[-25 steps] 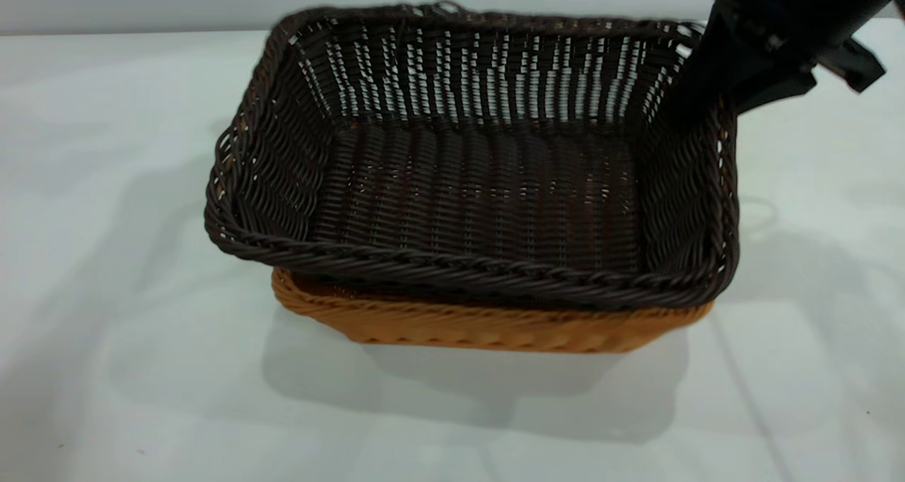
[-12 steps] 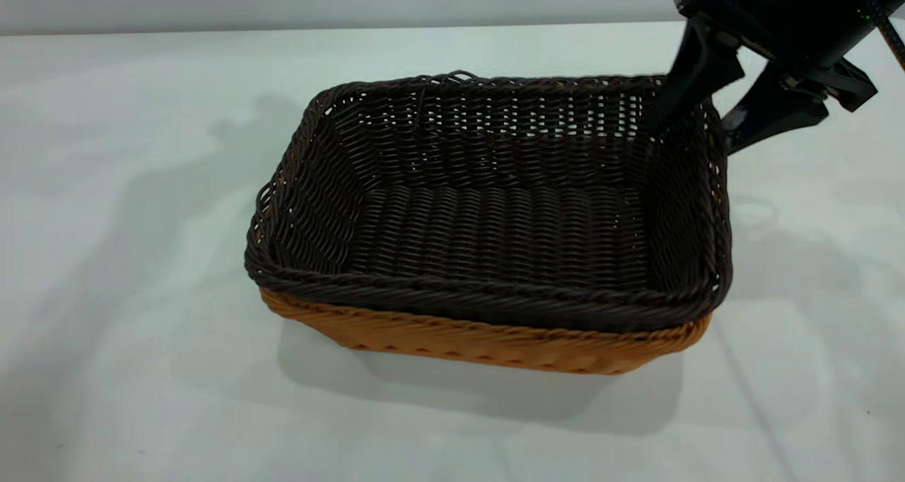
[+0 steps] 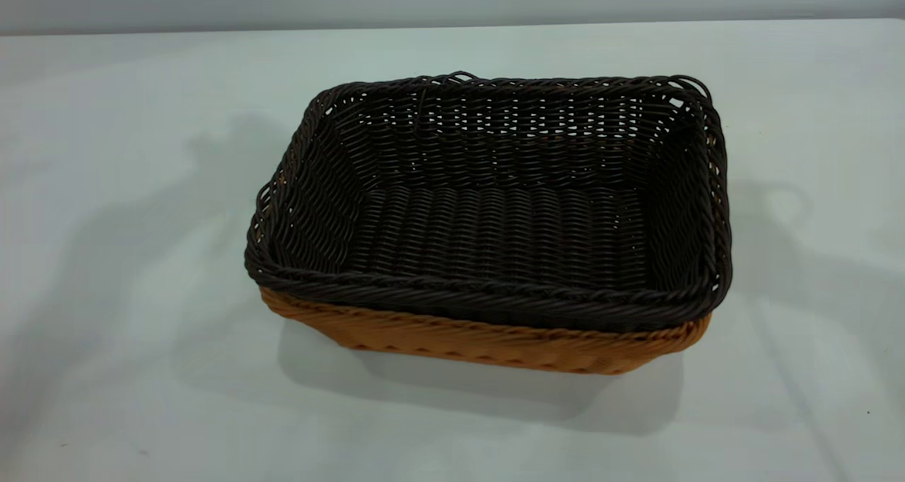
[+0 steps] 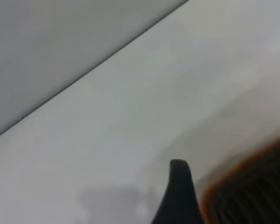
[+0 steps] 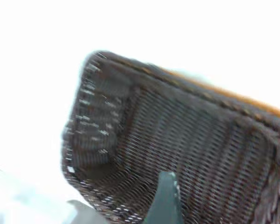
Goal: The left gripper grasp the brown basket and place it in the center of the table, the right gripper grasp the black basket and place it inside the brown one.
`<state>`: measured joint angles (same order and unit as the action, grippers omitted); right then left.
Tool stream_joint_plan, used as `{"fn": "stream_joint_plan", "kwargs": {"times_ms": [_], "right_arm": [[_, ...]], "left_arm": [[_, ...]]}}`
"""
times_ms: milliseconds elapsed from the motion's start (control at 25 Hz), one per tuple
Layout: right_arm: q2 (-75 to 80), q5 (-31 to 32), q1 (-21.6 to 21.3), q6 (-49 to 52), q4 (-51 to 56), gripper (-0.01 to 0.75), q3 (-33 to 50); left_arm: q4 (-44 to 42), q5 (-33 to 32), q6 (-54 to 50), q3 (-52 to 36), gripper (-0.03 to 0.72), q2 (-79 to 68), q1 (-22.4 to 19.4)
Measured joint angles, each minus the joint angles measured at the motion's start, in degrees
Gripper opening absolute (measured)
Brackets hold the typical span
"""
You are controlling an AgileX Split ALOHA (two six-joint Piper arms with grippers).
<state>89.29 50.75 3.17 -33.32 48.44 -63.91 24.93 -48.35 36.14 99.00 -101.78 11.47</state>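
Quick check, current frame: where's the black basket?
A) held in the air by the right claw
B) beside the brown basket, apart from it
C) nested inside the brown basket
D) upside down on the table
C: in the exterior view the black basket sits upright inside the brown basket, whose orange rim shows just below it, and no claw is touching either.

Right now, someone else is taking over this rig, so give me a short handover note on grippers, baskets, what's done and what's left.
Left gripper: beside the baskets, holding nothing; whether open is unclear.
Right gripper: above the black basket, holding nothing; open.
Baskets: black basket sits nested inside the brown basket, mid-table.
Done: both placements.
Left: seemingly nothing but parking the arms.
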Motion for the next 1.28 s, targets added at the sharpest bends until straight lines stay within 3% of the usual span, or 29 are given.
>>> {"fn": "stream_joint_plan", "kwargs": {"times_ms": [200, 320, 480, 680, 1280], "right_arm": [[-16.1, 5.3, 0.0, -0.2, -0.8, 0.573, 0.0], [-23.6, 12.2, 0.0, -0.2, -3.1, 0.573, 0.0], [-33.9, 19.1, 0.0, 0.8, -5.2, 0.573, 0.1], [-47.1, 20.4, 0.0, 1.7, -5.2, 0.573, 3.9], [-78.6, 19.1, 0.0, 8.0, -17.6, 0.574, 26.6]], "left_arm": [[-0.1, -11.2, -3.2, 0.0, 0.513, 6.1, 0.0], [-0.1, -17.5, -6.7, 0.0, 0.513, 9.3, 0.0], [-0.1, -18.5, -12.5, 0.0, 0.513, 13.5, 0.0], [0.0, -18.5, -17.9, -4.1, 0.513, 21.1, 0.0], [-0.1, -15.4, -20.8, -44.2, 0.513, 60.6, 0.0]]}}
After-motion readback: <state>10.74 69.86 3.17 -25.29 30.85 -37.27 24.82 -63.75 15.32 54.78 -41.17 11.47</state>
